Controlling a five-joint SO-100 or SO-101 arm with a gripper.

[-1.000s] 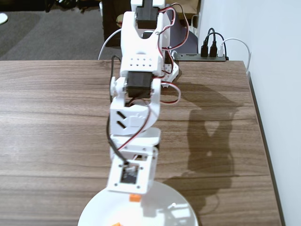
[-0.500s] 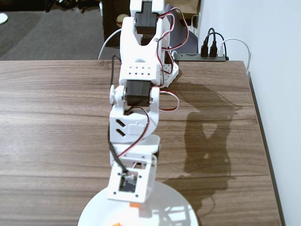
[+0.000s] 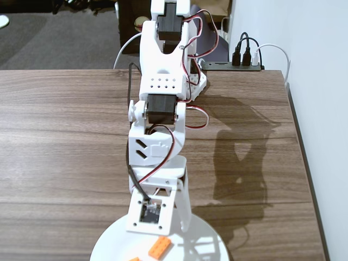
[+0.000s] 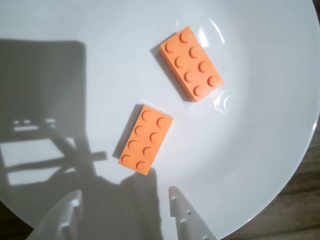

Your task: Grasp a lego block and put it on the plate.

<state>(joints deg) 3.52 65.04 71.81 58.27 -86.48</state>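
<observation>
In the wrist view two orange 2x4 lego blocks lie flat on the white plate. One block is just ahead of my fingertips, the other lies farther off to the upper right. My gripper is open and empty, and hovers over the plate with nothing between the jaws. In the fixed view the gripper hangs over the plate at the bottom edge. One lego block shows below it. A second orange bit shows only as a sliver.
The plate sits at the near edge of a wooden table. The arm's base stands at the table's far side. A power strip with plugged cables lies behind it. The table's right edge runs along a white wall.
</observation>
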